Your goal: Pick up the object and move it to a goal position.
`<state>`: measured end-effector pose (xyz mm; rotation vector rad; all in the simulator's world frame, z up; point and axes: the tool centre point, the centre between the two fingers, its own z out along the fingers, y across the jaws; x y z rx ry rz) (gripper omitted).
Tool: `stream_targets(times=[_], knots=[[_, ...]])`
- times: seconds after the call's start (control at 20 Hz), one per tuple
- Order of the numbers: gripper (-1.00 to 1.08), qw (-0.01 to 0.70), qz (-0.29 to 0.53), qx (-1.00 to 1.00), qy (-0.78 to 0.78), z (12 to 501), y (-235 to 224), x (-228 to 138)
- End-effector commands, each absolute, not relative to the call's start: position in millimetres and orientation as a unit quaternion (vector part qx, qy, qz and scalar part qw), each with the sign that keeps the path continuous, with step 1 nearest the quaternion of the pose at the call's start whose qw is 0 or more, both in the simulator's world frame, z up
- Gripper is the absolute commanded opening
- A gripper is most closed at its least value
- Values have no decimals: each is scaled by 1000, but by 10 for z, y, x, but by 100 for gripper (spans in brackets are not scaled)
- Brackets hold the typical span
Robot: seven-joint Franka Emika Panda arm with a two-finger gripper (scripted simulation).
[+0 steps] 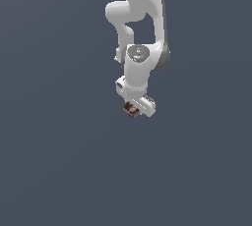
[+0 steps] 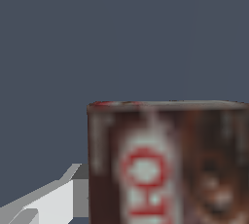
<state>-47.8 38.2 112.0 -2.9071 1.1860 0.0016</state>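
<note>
The small box [image 1: 131,109] sits at the tip of the end effector [image 1: 134,108], just below the centre of the exterior view, tucked under the white hand of the Panda arm [image 1: 140,33]; it appears clamped there, the end effector held wide across the box's broad face, though the fingers themselves are too small in that view to make out cleanly. In the wrist view the box [image 2: 168,164] fills the lower right of the frame, very close to the lens, with one pale grey finger [image 2: 53,198] showing at the lower left beside it.

The step in hand, as I judge it, is the carry to the goal; no goal marker shows in either view, so its direction cannot be read here. To do it well, keep the squeeze steady and the wrist level, move smoothly without jerks, and avoid any twist that could lever so small a thing out of the pads.

The box is flat and rectangular with crisp edges; dark brown faces, a white label bearing red lettering, a thin red strip along its upper edge; it looks like rigid printed card. The arm is smooth, glossy white with rounded joints; the backdrop is a uniform slate grey with no texture.
</note>
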Motion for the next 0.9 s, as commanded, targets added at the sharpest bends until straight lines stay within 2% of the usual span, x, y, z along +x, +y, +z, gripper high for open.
stream_targets(times=[0.0,0.45,0.85], knots=[[-100,1,1,-926,378,1290,316,-606],[-100,1,1,-926,378,1834,108,-983],[-100,0,0,-926,378,2099,8,-1150]])
